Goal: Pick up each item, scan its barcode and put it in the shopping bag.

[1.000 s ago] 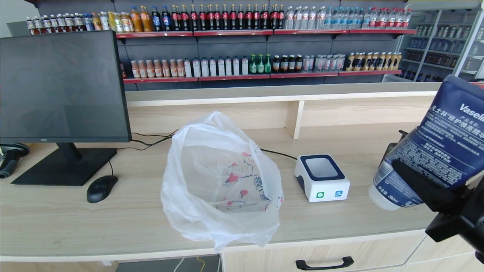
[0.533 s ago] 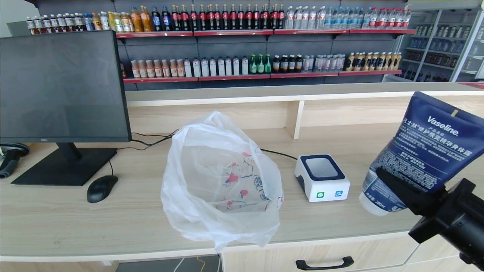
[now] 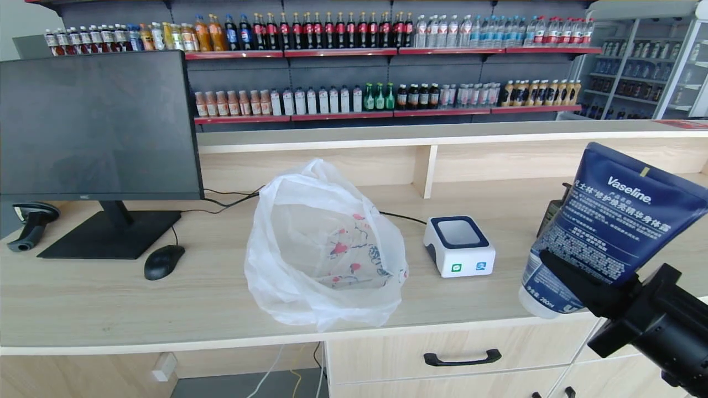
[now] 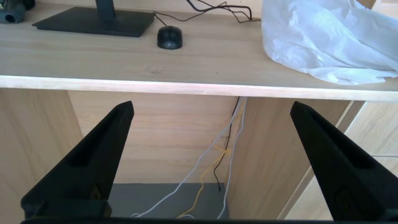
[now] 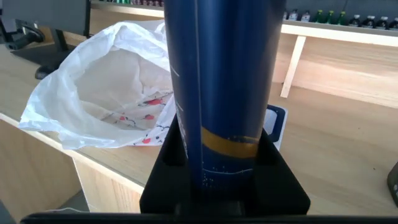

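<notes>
- Blue tube point(image 3: 614, 221), white cap end down and tilted, hangs in the air at the right end of the wooden counter point(image 3: 138, 309), about over its front edge.
- Right gripper point(image 3: 581, 279) is clamped on the tube near the cap end. The right wrist view shows the tube rising straight up between the fingers.
- Change: over the last second the tube came lower and a bit leftward, toward the scanner. In the last half second it barely moved relative to the scanner. The whole head view shifted then, so the camera moved, not the things.
- Scanner point(image 3: 459, 246), a white box with a dark-blue-rimmed window facing up, sits between tube and bag. The tube is near it on the right, not over the window.
- Judgement: the carry to the scanner is under way and the scan is not done. Can't tell where the barcode is.
- Shopping bag point(image 3: 326, 249), clear plastic with its mouth open upward, stands just left of the scanner empty, with a pattern printed on it.
- Left gripper point(image 4: 211, 112) is spread wide and empty, in front of the counter's front edge.
- Monitor point(image 3: 99, 121) and mouse point(image 3: 164, 262) are far left, close together.
</notes>
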